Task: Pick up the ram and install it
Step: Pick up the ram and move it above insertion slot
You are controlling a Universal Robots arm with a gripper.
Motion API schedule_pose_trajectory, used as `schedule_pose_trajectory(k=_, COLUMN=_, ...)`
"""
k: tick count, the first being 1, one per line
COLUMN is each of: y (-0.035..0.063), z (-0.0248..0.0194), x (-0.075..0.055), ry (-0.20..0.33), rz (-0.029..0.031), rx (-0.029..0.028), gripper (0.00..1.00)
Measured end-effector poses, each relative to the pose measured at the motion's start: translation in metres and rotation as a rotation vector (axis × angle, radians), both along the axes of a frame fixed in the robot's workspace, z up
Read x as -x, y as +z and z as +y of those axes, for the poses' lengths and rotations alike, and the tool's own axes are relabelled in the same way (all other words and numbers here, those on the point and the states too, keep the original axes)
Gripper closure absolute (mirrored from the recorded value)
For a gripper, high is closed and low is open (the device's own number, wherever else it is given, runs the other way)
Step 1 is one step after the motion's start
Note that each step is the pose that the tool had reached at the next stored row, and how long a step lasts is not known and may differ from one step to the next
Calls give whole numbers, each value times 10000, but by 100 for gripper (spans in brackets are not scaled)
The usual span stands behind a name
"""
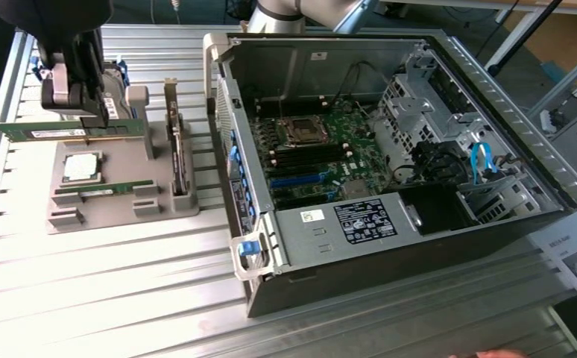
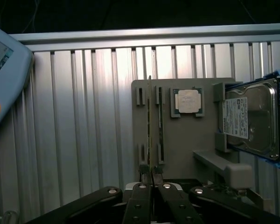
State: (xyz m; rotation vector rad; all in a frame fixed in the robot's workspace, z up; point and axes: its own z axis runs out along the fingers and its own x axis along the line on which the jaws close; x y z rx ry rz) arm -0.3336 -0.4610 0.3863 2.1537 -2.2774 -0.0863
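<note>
The ram (image 1: 40, 132), a long thin green stick, hangs level above the grey holder plate (image 1: 119, 216) at the exterior view's left. My gripper (image 1: 94, 119) is shut on its upper edge. The wrist view shows the ram (image 2: 149, 126) edge-on, running straight out from my gripper (image 2: 149, 173), whose two fingers are pressed together on it, with the holder plate (image 2: 182, 140) beneath. A second green stick (image 1: 100, 191) rests in the plate's slots. The open computer case (image 1: 448, 45) lies at the exterior view's right, its motherboard (image 1: 344, 130) and dark memory slots (image 1: 280, 158) exposed.
On the plate sit a square silver processor (image 1: 80, 168) (image 2: 188, 101), an upright dark card with a metal bracket (image 1: 176, 145) and a hard drive (image 2: 252, 119). A pendant (image 2: 4, 74) lies on the ribbed metal table (image 1: 119, 298). A hand (image 1: 497, 353) shows at the front edge.
</note>
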Motion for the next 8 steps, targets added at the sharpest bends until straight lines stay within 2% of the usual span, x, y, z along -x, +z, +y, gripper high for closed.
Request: schedule_pose_trajectory(k=8, y=6, z=0, x=-123, ry=0, rz=0, rx=0, gripper=88)
